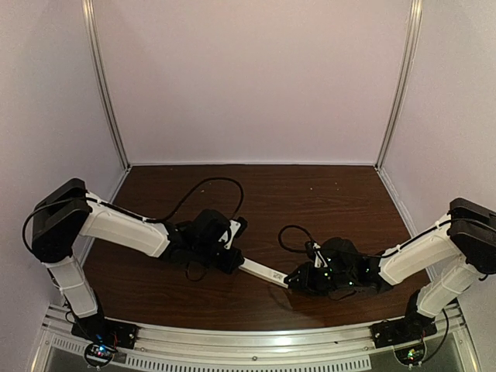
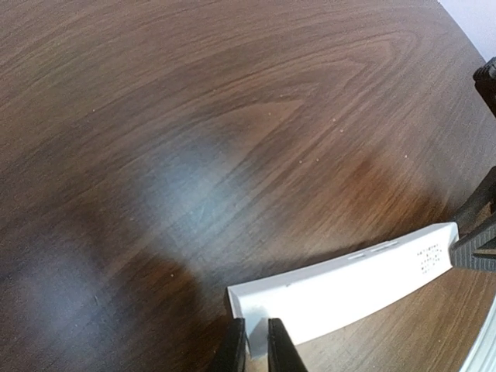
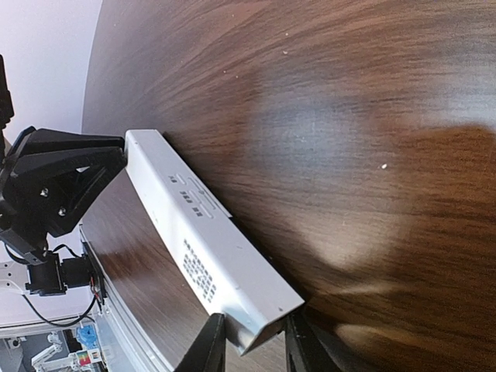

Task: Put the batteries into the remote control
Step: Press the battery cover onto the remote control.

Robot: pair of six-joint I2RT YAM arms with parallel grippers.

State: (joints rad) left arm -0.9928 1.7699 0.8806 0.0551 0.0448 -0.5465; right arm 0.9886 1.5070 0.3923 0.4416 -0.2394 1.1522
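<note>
Right now I have one remote control [image 1: 262,270] held end to end between my two grippers, near the front of the table [image 1: 310,194].
Count: one white remote, two arms, one brown wood-grain table. The remote carries a small block of dark print near one end [image 3: 199,273], too small for me to read, plus a few short slot marks [image 3: 188,198]; no brand legible. My left gripper [image 2: 249,342] is clenched on the plain end of the remote control [image 2: 349,288], fingers nearly together. My right gripper [image 3: 253,341] is clamped on the printed end of the remote control [image 3: 209,248]. From the top view the left gripper [image 1: 232,260] and right gripper [image 1: 298,279] face each other with the bar bridging them on a diagonal. I cannot tell if it touches the table.
</note>
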